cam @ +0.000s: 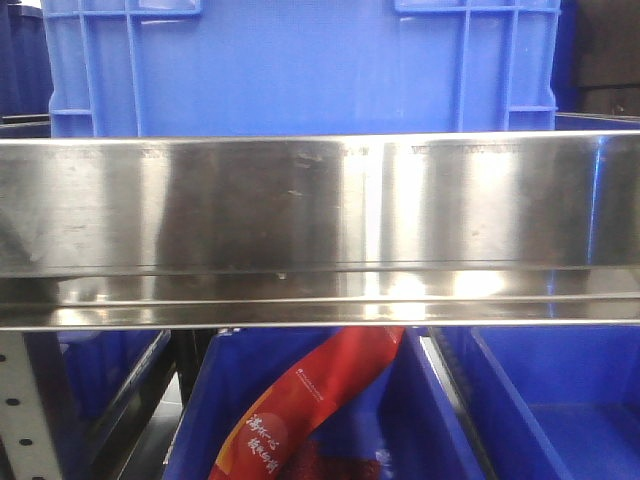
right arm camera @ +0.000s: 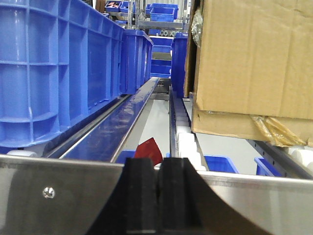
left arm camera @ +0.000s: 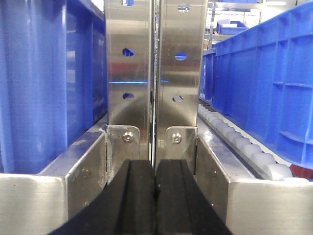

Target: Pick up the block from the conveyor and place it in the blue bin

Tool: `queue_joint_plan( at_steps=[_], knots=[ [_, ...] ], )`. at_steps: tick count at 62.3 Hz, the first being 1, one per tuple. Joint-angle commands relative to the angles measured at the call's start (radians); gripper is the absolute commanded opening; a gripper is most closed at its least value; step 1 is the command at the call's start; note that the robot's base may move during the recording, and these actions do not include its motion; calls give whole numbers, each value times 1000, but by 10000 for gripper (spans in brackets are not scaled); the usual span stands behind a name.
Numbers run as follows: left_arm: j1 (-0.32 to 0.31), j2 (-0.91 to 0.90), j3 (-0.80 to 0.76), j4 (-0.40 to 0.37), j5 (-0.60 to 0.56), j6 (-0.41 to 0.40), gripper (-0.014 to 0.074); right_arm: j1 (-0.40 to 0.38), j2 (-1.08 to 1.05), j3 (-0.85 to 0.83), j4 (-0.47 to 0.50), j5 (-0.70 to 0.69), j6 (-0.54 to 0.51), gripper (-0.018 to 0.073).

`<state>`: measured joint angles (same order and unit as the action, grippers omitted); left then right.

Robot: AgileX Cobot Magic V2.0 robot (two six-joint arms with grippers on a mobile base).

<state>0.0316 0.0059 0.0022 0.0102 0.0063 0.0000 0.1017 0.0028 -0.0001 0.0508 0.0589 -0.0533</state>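
Showing a conveyor but no block: both tools, left tool (left arm camera: 155, 196) and right tool (right arm camera: 157, 196), are seen closed, empty, behind steel rail (cam: 320, 220); direction cannot be told.

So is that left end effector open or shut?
Shut. In the left wrist view, the end effector has its two black fingers pressed together, nothing between.

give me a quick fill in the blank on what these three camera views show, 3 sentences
1. In the front view, a blue crate stands behind a shiny ____ rail.
2. Below that rail, a ____ packet lies in a blue bin.
3. In the right wrist view, the large box on the right is made of ____.

Missing words: steel (metal); red; cardboard
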Motion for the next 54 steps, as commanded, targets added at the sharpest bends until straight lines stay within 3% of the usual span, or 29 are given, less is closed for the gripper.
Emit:
queue_joint_plan(
  at_steps=[1, 54],
  knots=[
    [3, -6, -2, 6, -26, 0, -111, 2, -3, 0, 0, -16, 0, -162],
    [3, -6, -2, 8, -26, 0, -111, 2, -3, 0, 0, -16, 0, -162]
  ],
)
